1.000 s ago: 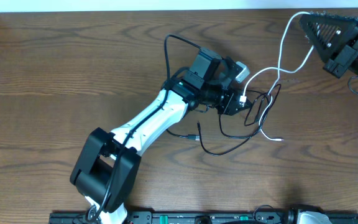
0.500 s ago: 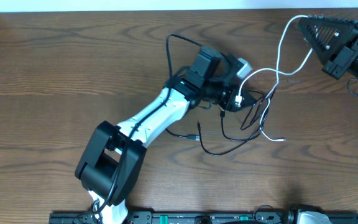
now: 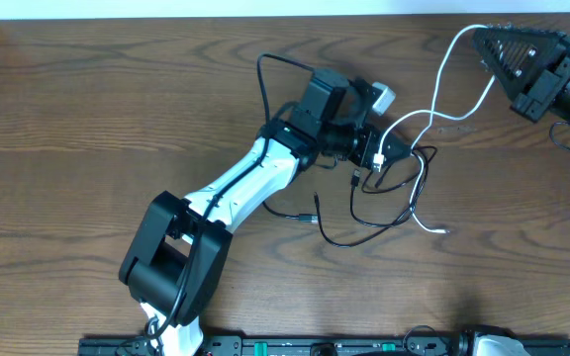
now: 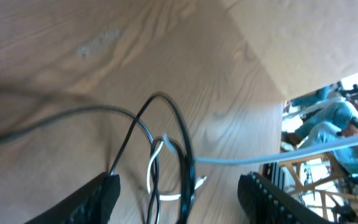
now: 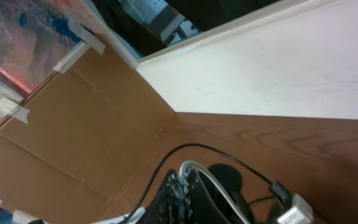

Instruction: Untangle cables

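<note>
The white cable [image 3: 443,84] and the black cable [image 3: 369,222] are mixed up in a knot of loops on the table [image 3: 87,119]. The knot lies a bit right of the middle, closer to the far edge than the near one.

The black cable makes a few loops there. One black plug [image 3: 316,212] sticks out toward the left edge. The white cable goes through those loops. One white end [image 3: 444,229] lies loose on the wood on the near side of the knot. The other part of the white cable goes up to the far right corner.

The right gripper [image 3: 485,42] waits in that corner. It is pinched tight on the white cable, which hangs in the air. I think it holds that end up and away so the white cord can slide out of the black loops.

The left gripper [image 3: 382,156] is right at the knot. Its wrist camera shows its fingers [image 4: 101,194] spread wide, with both cords between them and nothing pinched. It looks ready to pin the black loops down.
</note>
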`<control>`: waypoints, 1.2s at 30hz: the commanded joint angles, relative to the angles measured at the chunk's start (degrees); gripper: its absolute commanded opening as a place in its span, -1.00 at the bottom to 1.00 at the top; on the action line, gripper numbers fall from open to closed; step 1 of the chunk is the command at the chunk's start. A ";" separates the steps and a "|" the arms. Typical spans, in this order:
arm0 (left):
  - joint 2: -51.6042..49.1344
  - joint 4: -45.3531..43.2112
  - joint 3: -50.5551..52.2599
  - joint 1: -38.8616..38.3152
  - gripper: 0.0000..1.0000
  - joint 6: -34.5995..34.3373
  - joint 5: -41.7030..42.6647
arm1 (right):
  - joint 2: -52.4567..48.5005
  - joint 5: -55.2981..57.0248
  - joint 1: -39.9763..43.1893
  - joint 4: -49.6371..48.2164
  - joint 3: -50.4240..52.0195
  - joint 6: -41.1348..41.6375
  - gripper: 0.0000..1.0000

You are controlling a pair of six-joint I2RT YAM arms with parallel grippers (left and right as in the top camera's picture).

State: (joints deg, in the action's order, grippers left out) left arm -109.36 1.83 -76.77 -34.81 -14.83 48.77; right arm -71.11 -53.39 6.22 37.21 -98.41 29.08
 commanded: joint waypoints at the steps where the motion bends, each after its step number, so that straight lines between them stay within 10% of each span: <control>1: -2.93 2.89 -0.35 -1.18 0.30 0.17 -3.50 | 0.11 -1.03 0.39 -0.13 -0.42 -0.87 -0.98; 5: -5.53 3.30 -0.35 -1.51 0.07 0.13 -2.75 | 0.11 -0.98 0.42 -0.20 -0.42 -0.87 -0.98; 9: -6.51 4.11 -0.35 -1.27 -0.85 0.13 -8.48 | 0.11 -1.01 1.07 -5.29 -0.44 2.23 -0.98; 22: -6.49 13.53 -0.35 1.38 -0.85 0.15 -27.26 | 0.13 7.34 21.66 -56.70 -0.50 37.29 -0.98; 32: -2.54 17.25 -0.48 1.55 -0.85 2.29 -31.78 | -1.64 4.22 26.16 -37.16 -0.48 24.63 -0.98; 36: 8.33 17.42 -0.76 1.75 -0.85 3.15 -31.50 | -3.30 1.09 23.02 -25.18 -0.48 14.75 -0.42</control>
State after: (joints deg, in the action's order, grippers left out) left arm -111.39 19.62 -76.71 -33.41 -13.50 17.82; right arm -73.56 -49.15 31.11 8.99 -98.61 53.23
